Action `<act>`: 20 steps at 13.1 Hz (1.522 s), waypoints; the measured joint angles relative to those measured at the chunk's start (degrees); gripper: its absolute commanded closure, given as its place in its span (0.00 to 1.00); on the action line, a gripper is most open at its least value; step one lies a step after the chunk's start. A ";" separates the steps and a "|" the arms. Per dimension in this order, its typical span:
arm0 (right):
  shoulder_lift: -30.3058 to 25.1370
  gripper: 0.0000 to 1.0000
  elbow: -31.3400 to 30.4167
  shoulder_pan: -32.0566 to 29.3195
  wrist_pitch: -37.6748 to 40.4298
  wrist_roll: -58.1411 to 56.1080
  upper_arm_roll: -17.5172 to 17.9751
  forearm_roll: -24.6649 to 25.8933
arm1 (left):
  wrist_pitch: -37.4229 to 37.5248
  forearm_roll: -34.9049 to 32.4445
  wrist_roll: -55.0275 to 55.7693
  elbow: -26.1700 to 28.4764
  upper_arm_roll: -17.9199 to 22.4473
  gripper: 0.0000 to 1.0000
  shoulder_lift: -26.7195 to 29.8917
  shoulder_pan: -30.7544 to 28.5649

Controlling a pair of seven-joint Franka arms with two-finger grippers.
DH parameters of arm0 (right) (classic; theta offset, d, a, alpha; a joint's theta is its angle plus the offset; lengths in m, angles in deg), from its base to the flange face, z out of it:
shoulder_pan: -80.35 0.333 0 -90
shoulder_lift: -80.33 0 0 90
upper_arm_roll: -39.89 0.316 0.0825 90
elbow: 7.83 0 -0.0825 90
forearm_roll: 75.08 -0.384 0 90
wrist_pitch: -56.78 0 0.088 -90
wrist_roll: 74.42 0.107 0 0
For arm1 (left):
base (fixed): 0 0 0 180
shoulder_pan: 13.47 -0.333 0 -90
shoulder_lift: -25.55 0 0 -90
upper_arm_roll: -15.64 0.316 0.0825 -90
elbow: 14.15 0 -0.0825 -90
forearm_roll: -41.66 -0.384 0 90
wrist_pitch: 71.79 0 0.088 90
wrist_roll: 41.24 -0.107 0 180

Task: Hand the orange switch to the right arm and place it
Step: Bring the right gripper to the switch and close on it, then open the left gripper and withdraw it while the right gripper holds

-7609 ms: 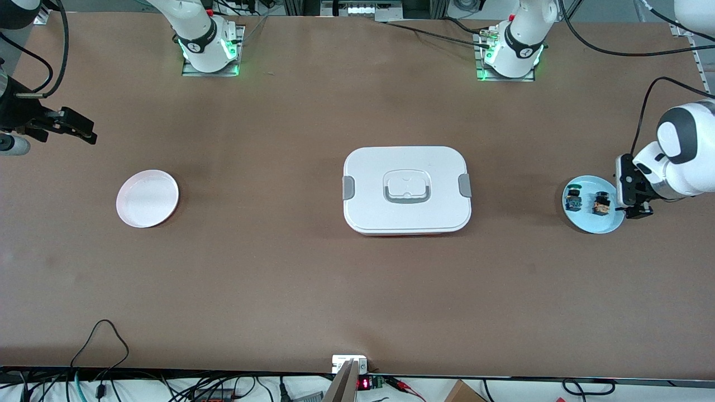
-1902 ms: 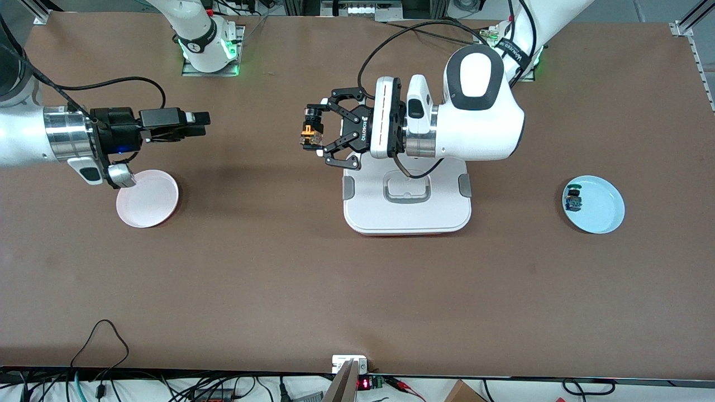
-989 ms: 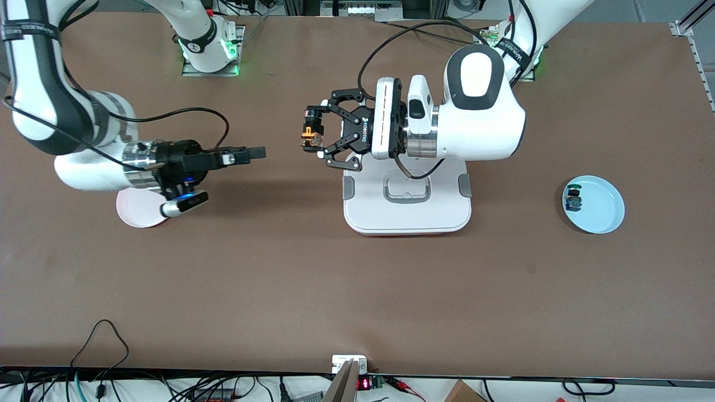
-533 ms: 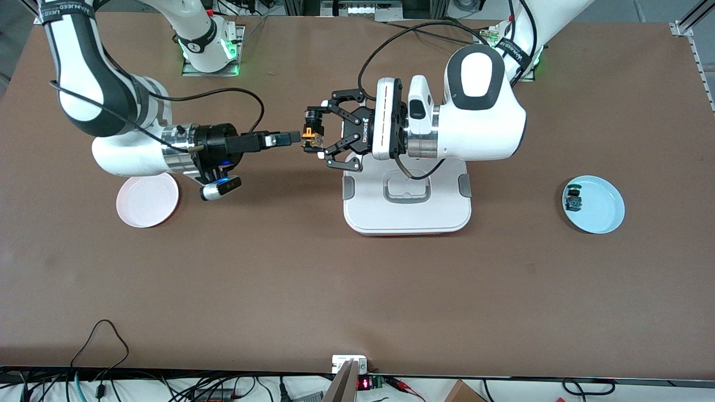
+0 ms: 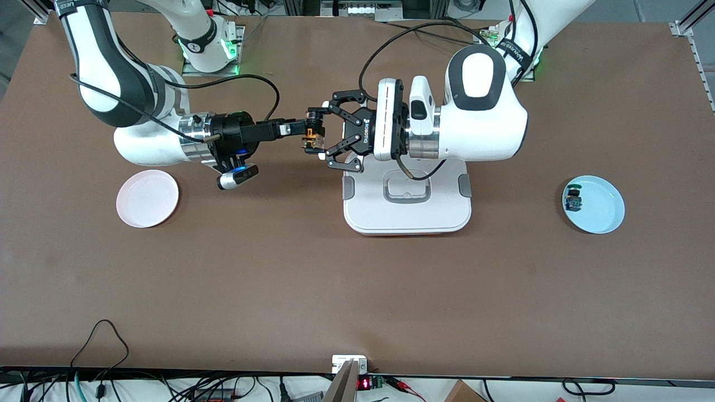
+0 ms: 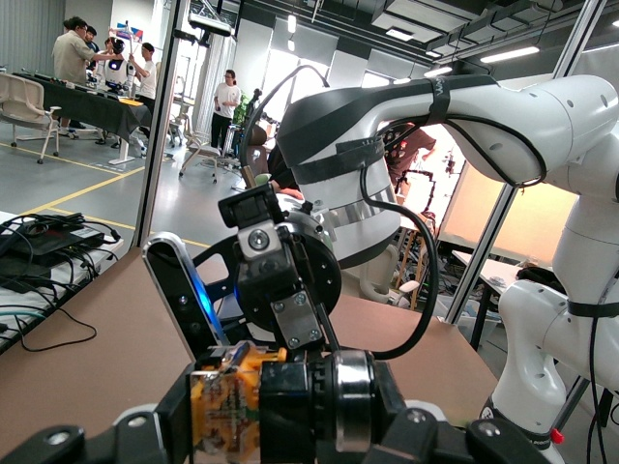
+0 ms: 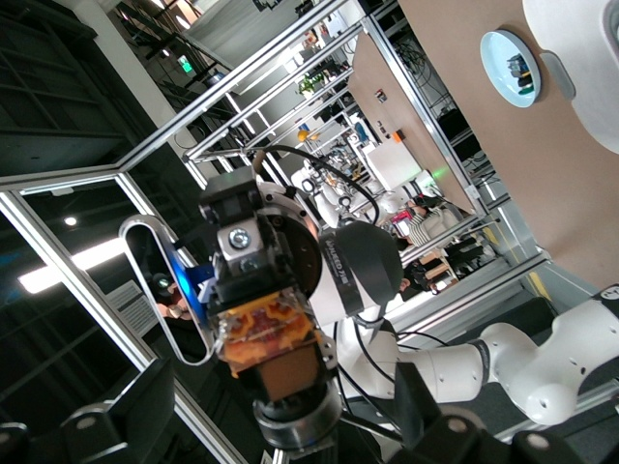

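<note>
Desk (image 5: 357, 290): brown. White box (image 5: 407, 209): middle. Left gripper (image 5: 319, 133): jaws clamped on the orange switch (image 5: 309, 135), aloft over the desk beside the box. Right gripper (image 5: 297, 129): at the switch, jaws open. Advice: right grips firmly before left releases.

Both arms are glossy white with black bands and silver wrist rings. The left gripper (image 5: 319, 135) is a black linkage marked ROBOTIQ; the right gripper (image 5: 299, 129) is slim and black. Black cables loop off both wrists; green lights glow at the bases.
</note>
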 measured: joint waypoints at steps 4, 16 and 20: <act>0.00 0.02 -0.19 0.01 -0.77 0.00 0.00 -0.55 | 0.00 0.00 0.00 -0.05 0.00 0.97 0.00 0.00; -0.04 0.83 -0.27 1.71 -2.79 -0.03 0.04 -2.79 | -0.07 0.00 0.00 -0.08 0.01 0.97 0.00 0.00; -0.25 0.92 -0.32 1.71 -2.78 -0.46 0.03 -2.99 | -0.15 0.18 0.38 -0.35 -0.02 0.94 0.00 -0.01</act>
